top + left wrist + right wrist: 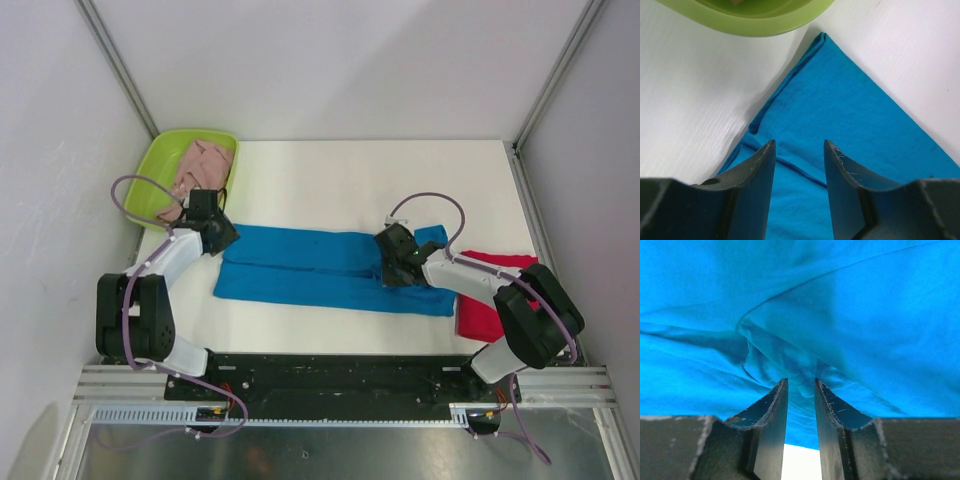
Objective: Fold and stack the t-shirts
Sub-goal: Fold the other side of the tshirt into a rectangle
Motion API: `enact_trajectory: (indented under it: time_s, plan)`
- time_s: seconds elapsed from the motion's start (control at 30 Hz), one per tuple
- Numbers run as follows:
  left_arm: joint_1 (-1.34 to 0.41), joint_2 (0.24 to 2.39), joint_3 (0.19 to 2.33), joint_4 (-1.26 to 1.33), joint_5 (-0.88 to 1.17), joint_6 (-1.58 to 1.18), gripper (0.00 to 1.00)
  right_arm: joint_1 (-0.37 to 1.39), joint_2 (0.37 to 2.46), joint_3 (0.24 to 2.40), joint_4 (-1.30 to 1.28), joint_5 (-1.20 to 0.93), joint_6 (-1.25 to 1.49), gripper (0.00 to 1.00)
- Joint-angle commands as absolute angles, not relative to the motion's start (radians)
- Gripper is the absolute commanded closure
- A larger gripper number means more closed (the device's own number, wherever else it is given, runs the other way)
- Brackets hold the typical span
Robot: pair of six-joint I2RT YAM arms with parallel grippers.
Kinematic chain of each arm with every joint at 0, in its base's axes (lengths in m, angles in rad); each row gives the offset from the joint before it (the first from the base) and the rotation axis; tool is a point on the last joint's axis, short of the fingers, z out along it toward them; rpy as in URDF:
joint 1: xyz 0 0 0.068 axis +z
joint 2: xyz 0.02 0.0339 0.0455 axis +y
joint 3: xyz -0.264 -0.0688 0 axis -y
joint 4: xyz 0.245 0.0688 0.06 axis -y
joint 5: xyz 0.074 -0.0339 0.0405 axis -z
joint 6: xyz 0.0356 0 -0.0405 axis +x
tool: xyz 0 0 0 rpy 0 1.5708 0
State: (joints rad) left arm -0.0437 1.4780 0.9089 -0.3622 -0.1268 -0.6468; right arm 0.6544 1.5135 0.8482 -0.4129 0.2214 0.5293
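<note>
One red t-shirt point(478, 318) lies nearest to me, flat at the right near side of the white table point(350, 180), partly hidden under my right arm point(470, 277). Beyond it the blue t-shirt point(300, 268) lies as a long folded strip across the middle. My right gripper point(386, 268) has its jaws narrow over the blue cloth near the right end. My left gripper point(227, 240) stands with jaws wide over the left end, cloth showing between them. Farthest, in the left corner, the pink t-shirt point(205, 165) lies crumpled inside the green tray point(158, 165).
</note>
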Motion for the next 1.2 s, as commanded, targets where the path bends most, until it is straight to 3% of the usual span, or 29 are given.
enact_trajectory:
  time_s: [0.0,0.23,0.37,0.67,1.17]
  plan:
    - [-0.046,1.483,0.925,-0.361,-0.126,-0.640,0.52,0.675,1.525,0.848,-0.412,0.263,0.519,0.67]
    - [-0.047,1.485,0.926,-0.361,-0.126,-0.640,0.53,0.684,1.549,0.848,-0.419,0.277,0.519,0.68]
    - [-0.046,1.485,0.925,-0.361,-0.127,-0.640,0.53,0.684,1.549,0.848,-0.420,0.286,0.518,0.73]
    - [-0.047,1.483,0.926,-0.361,-0.129,-0.640,0.53,0.683,1.525,0.906,-0.485,0.317,0.509,0.98]
    - [-0.046,1.484,0.931,-0.362,-0.122,-0.637,0.53,0.682,1.534,1.094,-0.640,0.091,0.470,1.00]
